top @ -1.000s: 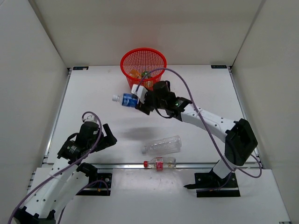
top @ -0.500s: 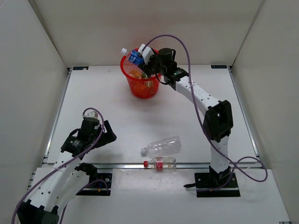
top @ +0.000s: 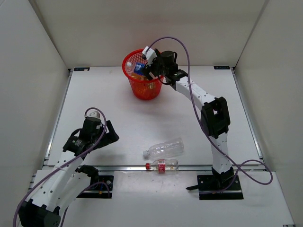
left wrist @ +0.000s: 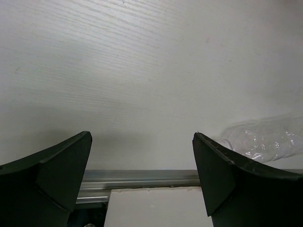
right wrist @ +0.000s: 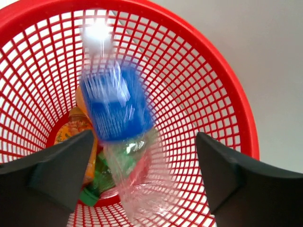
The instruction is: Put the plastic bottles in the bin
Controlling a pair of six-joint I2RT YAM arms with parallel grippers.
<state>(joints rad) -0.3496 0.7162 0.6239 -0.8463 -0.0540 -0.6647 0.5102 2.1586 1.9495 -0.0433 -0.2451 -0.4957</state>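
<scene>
The red mesh bin (top: pixel 142 90) (right wrist: pixel 227 90) stands at the back of the table. My right gripper (top: pixel 148 65) (right wrist: pixel 144 137) hangs over its mouth, open, jaws wide apart. The clear bottle with the blue label (right wrist: pixel 116 111) (top: pixel 138 68) is blurred between and below the jaws, touching neither, cap end to the left inside the bin. An orange bottle (right wrist: pixel 75 128) and a green one (right wrist: pixel 102 178) lie at the bin's bottom. The plain clear bottle (top: pixel 164 148) (left wrist: pixel 272 139) and the red-capped bottle (top: pixel 162 165) lie near the front edge. My left gripper (top: pixel 110 134) (left wrist: pixel 142 137) is open and holds nothing, left of them.
A metal rail (top: pixel 118 167) (left wrist: pixel 142 177) runs along the table's front edge, with the red-capped bottle lying on it. White walls close in the left, right and back sides. The right arm (top: pixel 210 118) stretches from its base to the bin.
My right arm carried the blue-label bottle from above the table's middle to over the bin, then opened; the bottle has left the jaws and drops in. The left arm barely shifted.
</scene>
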